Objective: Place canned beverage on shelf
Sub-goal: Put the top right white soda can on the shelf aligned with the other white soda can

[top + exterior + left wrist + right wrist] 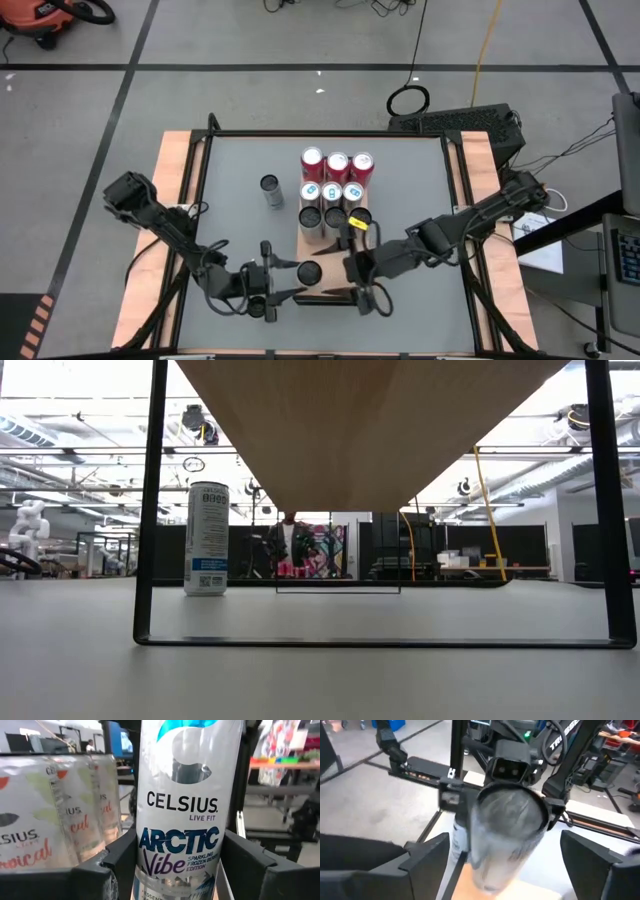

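A tall white-and-blue beverage can point(180, 805) is held upright above the near left end of the shelf point(362, 214), a light-brown board on a black frame. My left gripper point(296, 277) is shut on it from the table's left. My right gripper point(347, 270) stands open just right of the can point(506, 830), one finger on either side, both clear of it. The can's foot is clear of the board. Several other cans point(336, 188) stand in rows on the shelf's far part. In the low view the shelf's underside point(370, 430) shows. My left gripper pinches the can's side wall point(142, 862), about at its lower middle, between its two fingers point(112, 867). The fingers come in level from the table's left and lie across the can. The can stands upright in the hold.
One lone can point(270, 190) stands on the grey tabletop left of the shelf, also seen in the low view point(207, 538). The shelf's black legs point(150, 500) stand on the table. White cans point(55, 815) stand close behind the held one.
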Controlling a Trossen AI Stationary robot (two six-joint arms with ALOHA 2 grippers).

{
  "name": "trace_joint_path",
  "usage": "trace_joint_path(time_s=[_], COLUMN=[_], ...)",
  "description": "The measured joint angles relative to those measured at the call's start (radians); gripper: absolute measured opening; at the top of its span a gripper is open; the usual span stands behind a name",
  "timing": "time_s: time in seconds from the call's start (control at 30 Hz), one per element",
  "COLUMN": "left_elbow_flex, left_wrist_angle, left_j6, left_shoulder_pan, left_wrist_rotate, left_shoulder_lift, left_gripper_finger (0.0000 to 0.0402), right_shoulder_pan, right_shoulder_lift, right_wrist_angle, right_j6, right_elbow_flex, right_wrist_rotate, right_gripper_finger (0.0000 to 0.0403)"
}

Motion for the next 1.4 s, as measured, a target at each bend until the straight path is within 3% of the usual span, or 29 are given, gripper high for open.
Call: trace_joint_path(time_s=[0.37, 0.53, 0.83, 1.17, 1.4], left_elbow_flex=[-0.045, -0.045, -0.045, -0.043, -0.047], left_wrist_angle=[0.318, 0.381, 0.353, 0.268, 0.253], left_j6=[0.080, 0.106, 0.105, 0.025, 0.027], left_shoulder_pan=[0.025, 0.030, 0.040, 0.047, 0.043], left_wrist_rotate=[0.000, 0.000, -0.010, -0.044, -0.076], left_shoulder_lift=[0.131, 0.171, 0.173, 0.168, 0.174], left_gripper_finger=[0.0231, 0.0231, 0.0231, 0.0234, 0.0294], right_shoulder_pan=[0.143, 0.214, 0.293, 0.299, 0.299], right_shoulder_lift=[-0.089, -0.111, -0.116, -0.116, -0.116], right_wrist_angle=[-0.128, -0.202, -0.229, -0.234, -0.234], right_j6=[0.000, 0.022, 0.047, 0.054, 0.056], right_elbow_flex=[0.000, -0.001, -0.001, -0.002, -0.002], right_wrist_rotate=[0.070, 0.219, 0.341, 0.349, 0.349], right_gripper_finger=[0.0318, 0.0318, 0.0318, 0.0318, 0.0318])
